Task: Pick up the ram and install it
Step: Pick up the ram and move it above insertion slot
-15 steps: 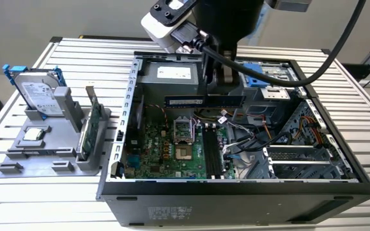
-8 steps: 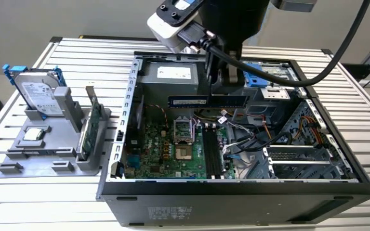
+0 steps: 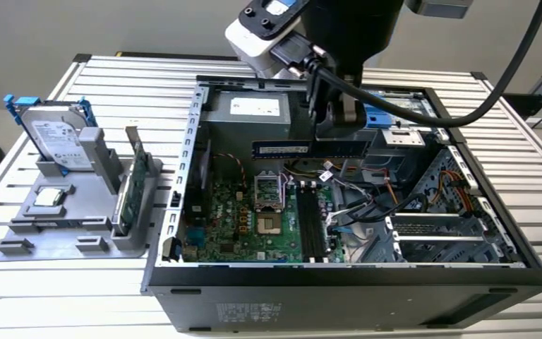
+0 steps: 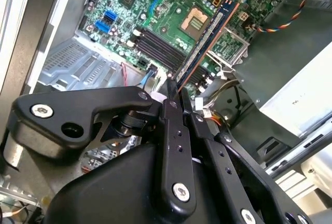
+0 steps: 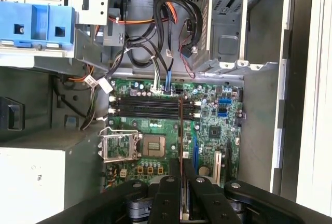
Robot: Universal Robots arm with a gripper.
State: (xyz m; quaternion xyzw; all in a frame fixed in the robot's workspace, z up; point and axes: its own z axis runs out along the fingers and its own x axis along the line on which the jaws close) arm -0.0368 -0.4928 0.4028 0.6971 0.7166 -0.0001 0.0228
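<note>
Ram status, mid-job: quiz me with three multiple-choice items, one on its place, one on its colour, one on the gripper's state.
1. Where is the ram?
A) on a grey stand
B) seated in a slot
C) in the air above the motherboard

2. Its board colour?
A) blue
B) green
C) red

3. The gripper is:
A) open and empty
B) shut on the ram
C) shut on a cable

Answers:
1. C, the exterior view shows it held over the open case.
2. A, its face is blue in the exterior view.
3. B, the gripper clamps it in the second wrist view.
</note>
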